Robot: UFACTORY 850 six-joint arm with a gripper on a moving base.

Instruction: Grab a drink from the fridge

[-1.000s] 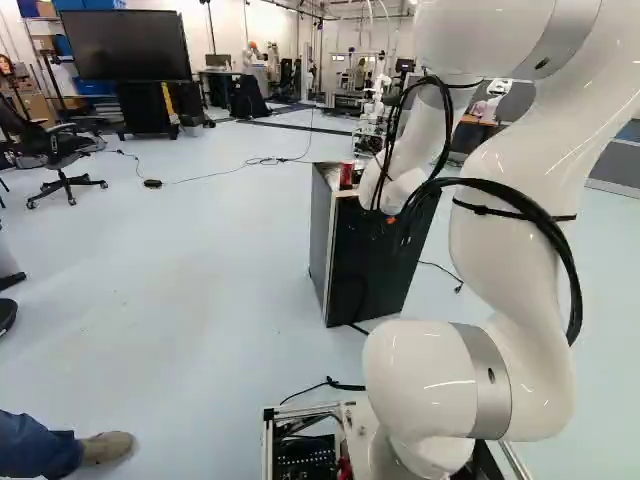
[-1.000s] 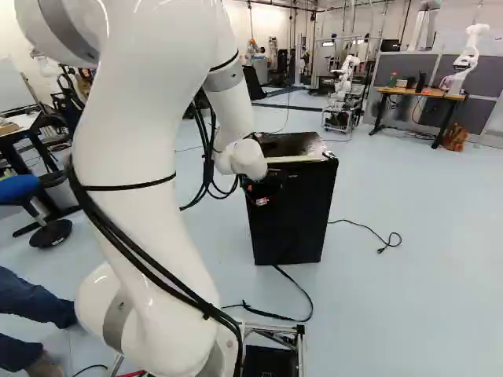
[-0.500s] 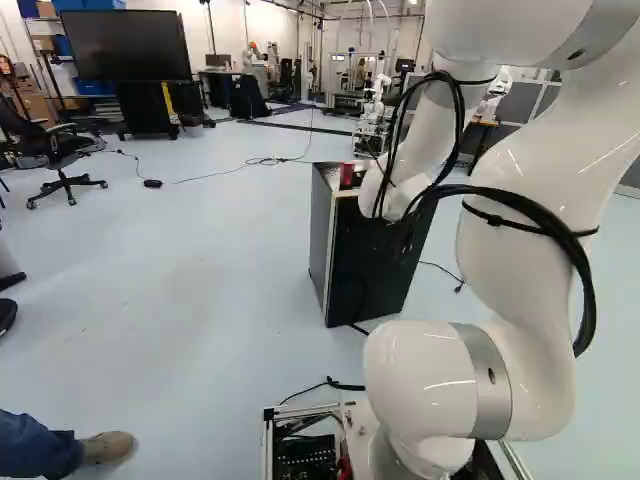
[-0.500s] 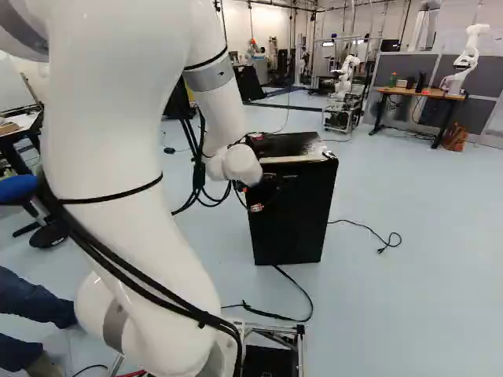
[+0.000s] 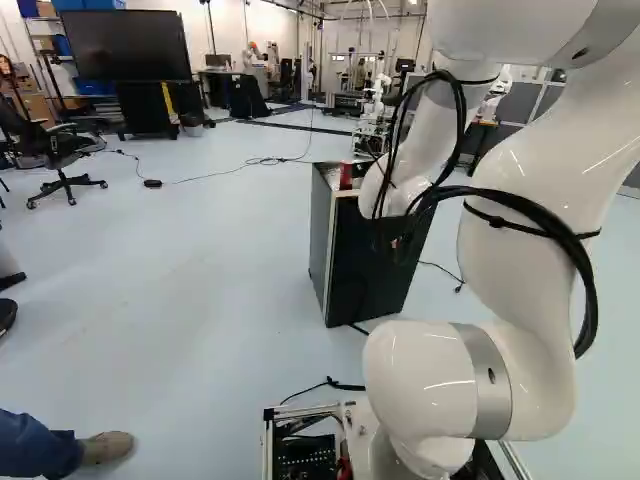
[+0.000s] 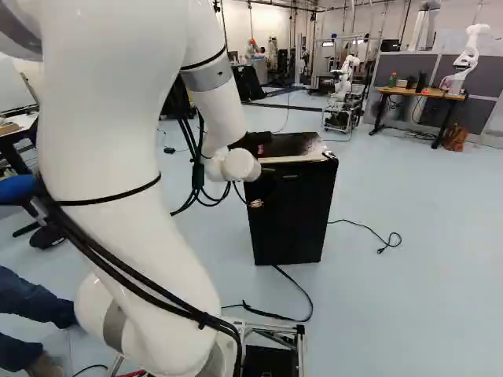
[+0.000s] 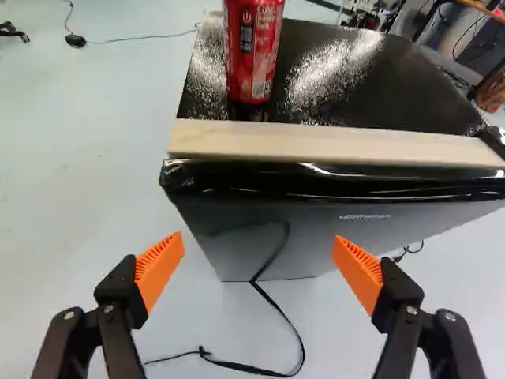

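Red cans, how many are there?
1. The red can stands on top of the fridge, near its front edge and close to one corner. None is in the robot's open hand. More may be hidden inside the fridge; I can't see in there.

White arm (image 5: 515,260) rising from its lowest joint (image 5: 430,455), bent over up high, forearm (image 6: 220,114) sloping down ahead to a rounded wrist (image 6: 240,166), black cables (image 6: 141,279) strapped along it, black jaws spread wide, orange pads (image 7: 160,267) well apart, nothing between them touched.

A large dark screen (image 5: 125,45) stands across the pale floor (image 5: 180,270).
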